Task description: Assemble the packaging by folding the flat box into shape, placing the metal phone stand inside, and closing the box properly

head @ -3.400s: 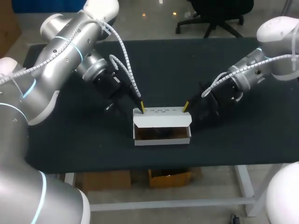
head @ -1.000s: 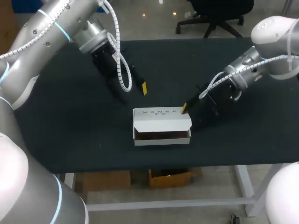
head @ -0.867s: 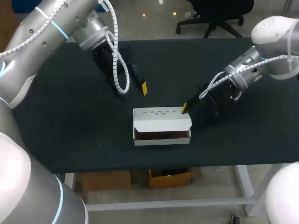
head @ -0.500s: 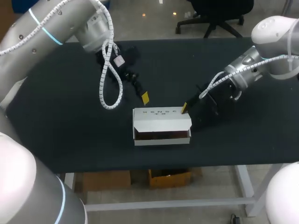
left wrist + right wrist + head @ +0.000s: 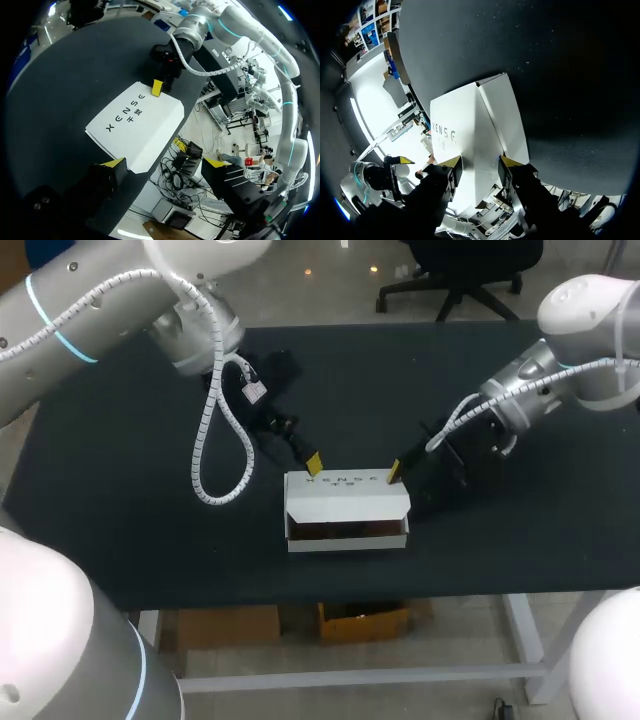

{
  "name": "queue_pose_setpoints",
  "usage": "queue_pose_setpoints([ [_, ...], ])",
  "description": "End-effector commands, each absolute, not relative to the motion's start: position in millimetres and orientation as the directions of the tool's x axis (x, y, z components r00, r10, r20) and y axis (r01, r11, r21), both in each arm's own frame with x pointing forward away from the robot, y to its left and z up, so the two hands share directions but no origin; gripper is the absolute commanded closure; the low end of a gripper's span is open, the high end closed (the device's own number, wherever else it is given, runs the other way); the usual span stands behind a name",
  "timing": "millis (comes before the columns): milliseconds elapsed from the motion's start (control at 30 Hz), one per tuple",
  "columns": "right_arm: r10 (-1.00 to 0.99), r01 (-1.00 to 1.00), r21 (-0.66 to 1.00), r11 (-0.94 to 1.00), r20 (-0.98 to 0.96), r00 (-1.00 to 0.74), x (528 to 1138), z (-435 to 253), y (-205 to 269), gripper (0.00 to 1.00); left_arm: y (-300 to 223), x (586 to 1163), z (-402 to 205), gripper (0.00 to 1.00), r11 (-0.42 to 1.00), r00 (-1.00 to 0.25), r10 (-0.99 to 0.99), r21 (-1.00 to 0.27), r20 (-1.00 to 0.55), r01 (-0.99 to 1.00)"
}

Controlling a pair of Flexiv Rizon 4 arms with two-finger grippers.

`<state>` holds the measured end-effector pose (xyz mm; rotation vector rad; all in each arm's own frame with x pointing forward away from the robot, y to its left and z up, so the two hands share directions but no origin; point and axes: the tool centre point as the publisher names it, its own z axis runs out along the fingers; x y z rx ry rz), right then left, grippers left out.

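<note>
White box [image 5: 345,496] sits near the front edge of the bench [image 5: 150,530], about the middle. At its far right corner the right jaws are apart, tips resting on top. The left jaws are wide apart, held well above the bench.

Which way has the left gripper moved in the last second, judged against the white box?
Yes: the left gripper moved toward the white box.
</note>
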<state>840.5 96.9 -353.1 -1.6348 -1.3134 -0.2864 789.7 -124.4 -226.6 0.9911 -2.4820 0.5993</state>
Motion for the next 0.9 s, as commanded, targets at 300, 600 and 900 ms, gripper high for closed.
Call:
queue_pose_setpoints([
  [300, 0.612, 0.843, -0.534, 0.067, 0.689, 0.387, 841, -353, 97, 0.56, -123, 786, -226, 0.00, 0.638, -0.669, -0.546, -0.268, 0.504, -0.722],
  [600, 0.612, 0.843, -0.534, 0.067, 0.689, 0.387, 841, -353, 97, 0.56, -123, 786, -226, 0.00, 0.638, -0.669, -0.546, -0.268, 0.504, -0.722],
  [900, 0.612, 0.843, -0.534, 0.067, 0.689, 0.387, 841, -353, 97, 0.56, -128, 803, -225, 0.00, 0.730, -0.774, -0.511, -0.288, 0.373, -0.620],
])
